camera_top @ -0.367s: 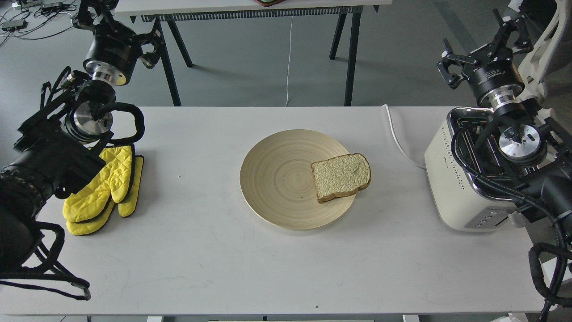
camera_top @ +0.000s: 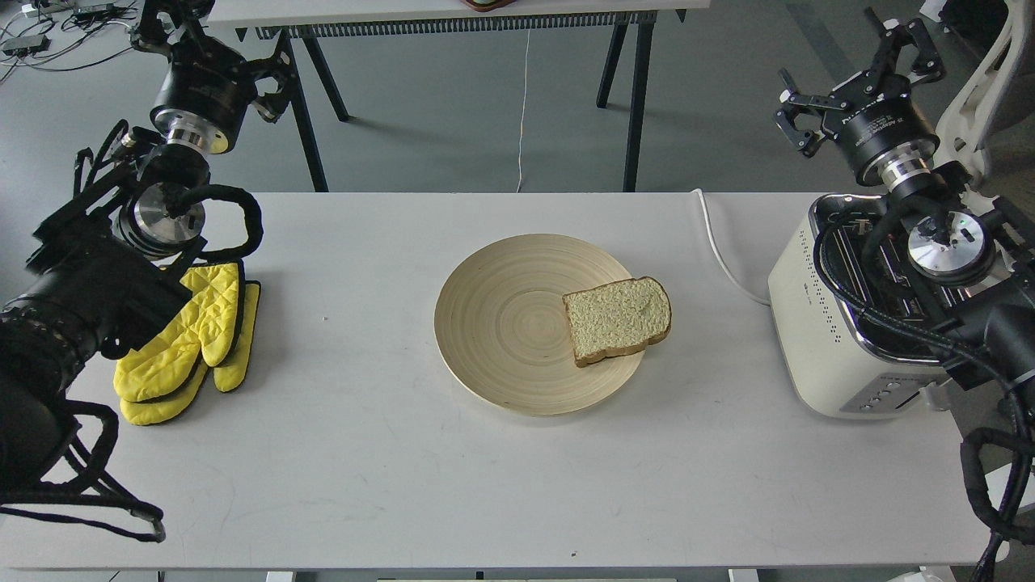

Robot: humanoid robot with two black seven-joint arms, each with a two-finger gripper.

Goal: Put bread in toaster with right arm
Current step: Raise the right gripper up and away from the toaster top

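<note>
one slice of bread [camera_top: 617, 319] lies on one round plate [camera_top: 501, 323], and one toaster [camera_top: 825, 339] stands on the one white surface [camera_top: 404, 469] with one white cord [camera_top: 720, 250]. two yellow mitts [camera_top: 190, 343] lie stacked. two black arms show, each with one claw: left [camera_top: 174, 20] and right [camera_top: 861, 73].

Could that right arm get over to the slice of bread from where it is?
Probably yes: the right tool is raised beyond the toaster, and nothing stands between it and the bread on the plate.
</note>
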